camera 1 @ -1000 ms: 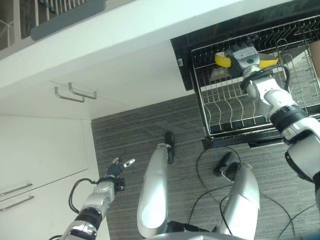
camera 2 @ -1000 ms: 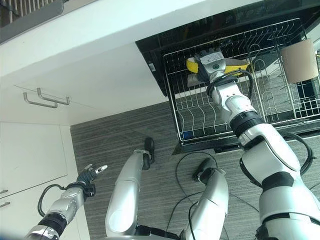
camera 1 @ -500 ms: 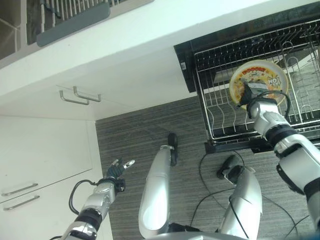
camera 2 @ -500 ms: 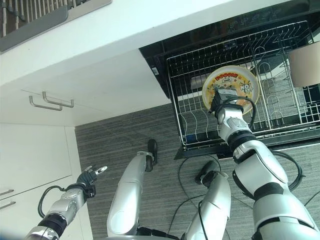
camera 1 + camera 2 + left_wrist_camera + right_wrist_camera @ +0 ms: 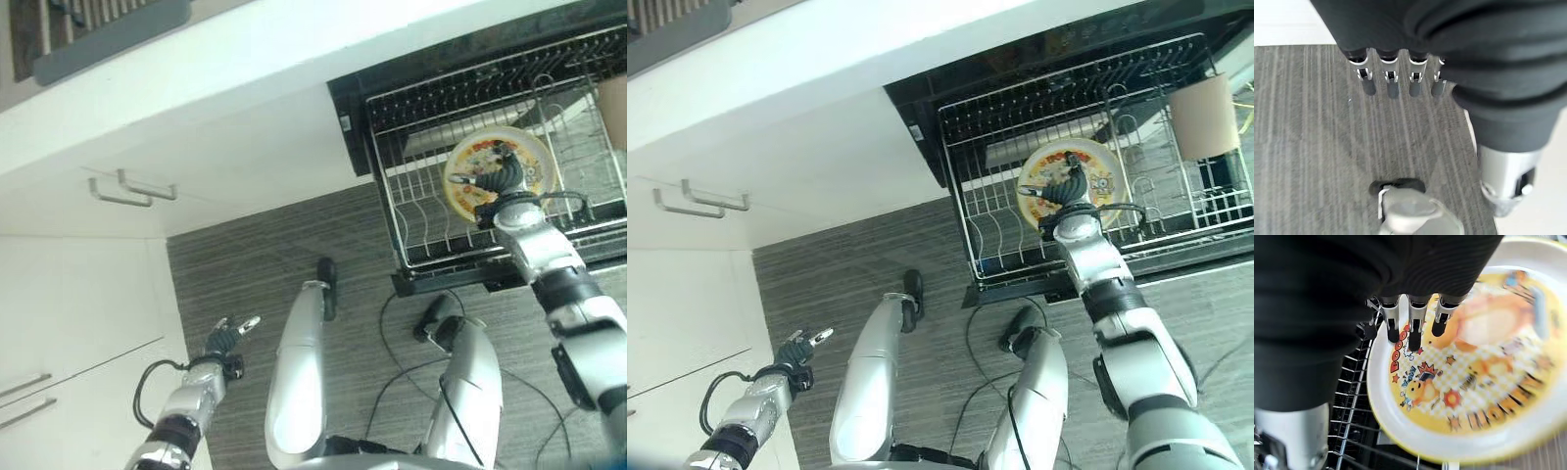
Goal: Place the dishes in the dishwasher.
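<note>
In the left eye view the right hand is reaching out over the pulled-out dishwasher rack and has let go of a yellow-rimmed cartoon plate among the wire tines, with the printed face turned toward the camera; the dark fingers are lying across the plate's face, and the arm is stretching forward from the lower right with the wrist bent upward. The plate is looking stiff and light, probably plastic or melamine, so I judge it is not very fragile but smooth and a little slippery; the rim is the best place to take hold, because the flat face is giving the fingers nothing to hook. The left hand is hanging low beside the white cabinet, over the grey striped floor, with relaxed, spread fingers and nothing in it. In the right eye view the same plate is lying nearly flat on the rack, near its middle, and a beige cup-like thing is sitting at the rack's far right. In the left wrist view the fingers are pointing straight out over the floor, holding nothing. In the right wrist view the fingertips are in front of the printed face near the rim, the wire rack is showing below, and the thumb is standing apart from the fingers, so the hand is no longer pinching the plate.
</note>
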